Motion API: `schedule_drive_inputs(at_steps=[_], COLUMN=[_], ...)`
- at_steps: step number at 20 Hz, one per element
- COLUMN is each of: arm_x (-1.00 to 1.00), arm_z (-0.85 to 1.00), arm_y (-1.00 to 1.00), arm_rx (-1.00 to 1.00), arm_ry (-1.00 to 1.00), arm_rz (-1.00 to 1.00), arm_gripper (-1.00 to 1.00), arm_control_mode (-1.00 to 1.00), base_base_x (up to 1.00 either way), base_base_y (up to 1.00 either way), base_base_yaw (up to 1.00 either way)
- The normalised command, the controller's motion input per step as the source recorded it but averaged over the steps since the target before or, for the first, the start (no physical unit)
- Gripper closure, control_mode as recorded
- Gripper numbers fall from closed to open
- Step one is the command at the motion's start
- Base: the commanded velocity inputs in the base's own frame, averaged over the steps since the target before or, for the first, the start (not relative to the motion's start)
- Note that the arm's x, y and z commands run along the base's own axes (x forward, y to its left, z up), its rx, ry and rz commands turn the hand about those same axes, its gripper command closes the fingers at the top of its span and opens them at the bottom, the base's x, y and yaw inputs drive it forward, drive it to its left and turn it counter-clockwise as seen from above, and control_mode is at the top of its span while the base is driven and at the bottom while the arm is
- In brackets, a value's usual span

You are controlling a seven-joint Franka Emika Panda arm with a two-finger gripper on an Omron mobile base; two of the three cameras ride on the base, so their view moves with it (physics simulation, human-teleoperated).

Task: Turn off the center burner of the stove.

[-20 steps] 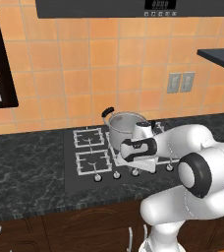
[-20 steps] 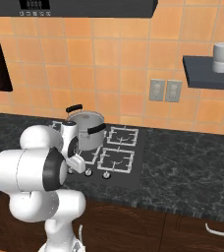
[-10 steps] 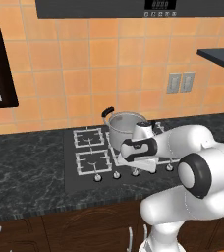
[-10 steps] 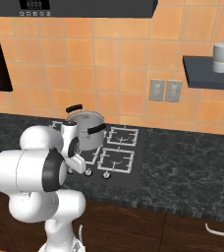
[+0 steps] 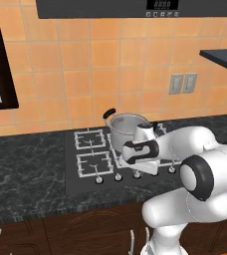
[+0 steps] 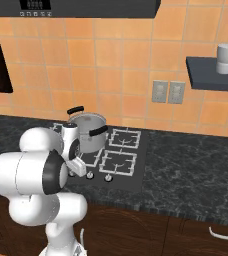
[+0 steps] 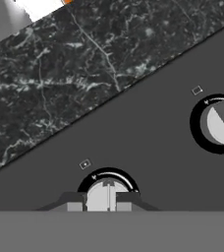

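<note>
Stove (image 5: pixel 80 182): flat black cooktop set into the dark marbled counter (image 5: pixel 21 169), with a row of silver knobs along its front edge.
Center burner (image 6: pixel 93 156): middle grate section, between the square side grates; a steel pot (image 5: pixel 128 130) stands on it, at the rear.
Target knob (image 7: pixel 105 194): first knob right of centre in the front row, directly below the hand; in the hand view it sits at the bottom edge between the two dark finger tips.
Gripper (image 7: pixel 101 203): finger tips (image 7: pixel 72 202) stand on either side of the knob, flanking its raised bar. They appear closed onto it, but contact cannot be confirmed from these pictures.
Progress: approach and alignment look complete. The turn itself is judged still to be done; no flame or indicator is readable, so the burner state cannot be told.
Neighbouring knob (image 7: pixel 222 123): well apart from the fingers, so a wrist rotation should not foul it.
Edges: the stove's front edge and the counter strip run close beside the knob row.
Open room: the pot stands behind the hand; the space above the hand is free for lifting off.
</note>
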Motion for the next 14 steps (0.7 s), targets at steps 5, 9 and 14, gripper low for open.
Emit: schedule_drive_inputs(at_steps=[5, 9, 14], arm_x=[0.00, -0.01, -0.05], arm_z=[-0.09, -0.12, -0.18], arm_y=[0.00, 0.02, 0.01], arm_rx=[0.00, 0.00, 0.00], arm_ry=[0.00, 0.00, 0.00], arm_rz=[-0.20, -0.25, -0.26], arm_gripper=[1.00, 1.00, 1.00], arm_control_mode=[-1.00, -1.00, -1.00], base_base_x=[0.00, 0.00, 0.00], base_base_y=[0.00, 0.00, 0.00], base_base_yaw=[0.00, 0.00, 0.00])
